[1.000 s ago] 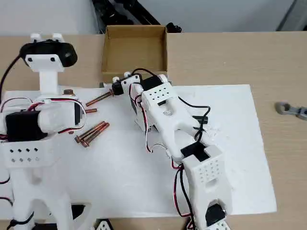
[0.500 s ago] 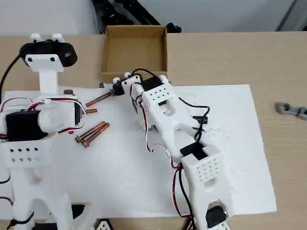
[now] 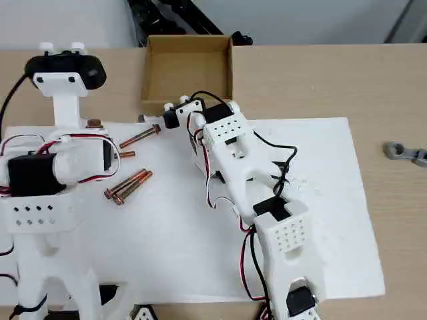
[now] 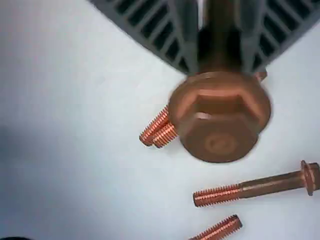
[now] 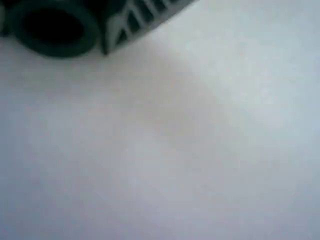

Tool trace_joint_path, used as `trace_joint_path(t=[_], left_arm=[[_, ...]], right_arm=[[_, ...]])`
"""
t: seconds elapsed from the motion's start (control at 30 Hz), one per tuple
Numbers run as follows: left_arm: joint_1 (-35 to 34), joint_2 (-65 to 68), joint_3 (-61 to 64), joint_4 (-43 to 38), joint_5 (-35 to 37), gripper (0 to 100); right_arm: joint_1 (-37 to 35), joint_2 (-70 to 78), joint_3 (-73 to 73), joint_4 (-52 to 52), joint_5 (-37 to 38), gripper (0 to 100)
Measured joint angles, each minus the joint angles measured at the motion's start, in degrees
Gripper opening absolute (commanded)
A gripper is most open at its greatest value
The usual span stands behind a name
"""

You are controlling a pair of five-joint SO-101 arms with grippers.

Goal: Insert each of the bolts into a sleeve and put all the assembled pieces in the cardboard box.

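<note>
My left gripper (image 4: pixel 217 45) is shut on a copper bolt (image 4: pixel 217 117), whose hexagonal head faces the camera; that head (image 3: pixel 93 124) peeks out beside the left arm in the high view. Loose copper bolts lie on the white sheet: one (image 3: pixel 139 137) near the box, a short piece (image 3: pixel 127 154), and a pair (image 3: pixel 128 185). My right gripper (image 5: pixel 60 30) holds a dark sleeve (image 5: pixel 52 25) just over the sheet, with a ribbed finger (image 5: pixel 145 15) beside it. The right arm (image 3: pixel 227 143) hides this gripper from above. The cardboard box (image 3: pixel 151 73) stands open at the back.
The white sheet (image 3: pixel 313 153) covers the table's middle, with free room on its right half. A metal wrench (image 3: pixel 403 152) lies on the bare wood at the far right. More loose bolts (image 4: pixel 255 187) lie below the held one.
The right arm's wrist has shifted slightly toward the box and to the right. The left arm has barely moved.
</note>
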Motion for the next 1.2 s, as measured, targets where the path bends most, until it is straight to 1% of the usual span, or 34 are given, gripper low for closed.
trace_joint_path(t=[0.13, 0.3, 0.4, 0.73, 0.83, 1.0, 1.07, 1.13, 1.2], left_arm=[[0.00, 0.00, 0.00, -1.32, 0.00, 1], [0.00, 0.00, 0.00, -4.22, 0.00, 1], [0.00, 0.00, 0.00, -5.36, 0.00, 1], [0.00, 0.00, 0.00, -7.03, 0.00, 1], [0.00, 0.00, 0.00, -8.88, 0.00, 1], [0.00, 0.00, 0.00, -12.22, 0.00, 1], [0.00, 0.00, 0.00, -13.01, 0.00, 1], [0.26, 0.00, 0.00, -13.45, 0.00, 1], [1.41, 0.00, 0.00, -13.45, 0.00, 1]], right_arm=[[0.00, -1.58, 0.00, 0.35, 2.02, 7.8], [-0.26, -7.12, 1.23, 0.44, 2.55, 7.9], [-1.05, -13.80, 1.23, 1.58, 2.73, 7.9], [-0.53, -37.89, 1.23, 12.22, 2.64, 7.9], [-0.88, -46.07, 1.23, 12.48, -1.23, 7.9], [-1.14, -58.90, 1.23, 12.75, -12.04, 7.9], [-1.23, -63.91, 1.23, 12.84, -15.30, 7.9], [-1.05, -68.84, 1.23, 12.84, -16.53, 7.7], [-0.97, -73.67, 2.29, 12.84, -17.05, 4.0]])
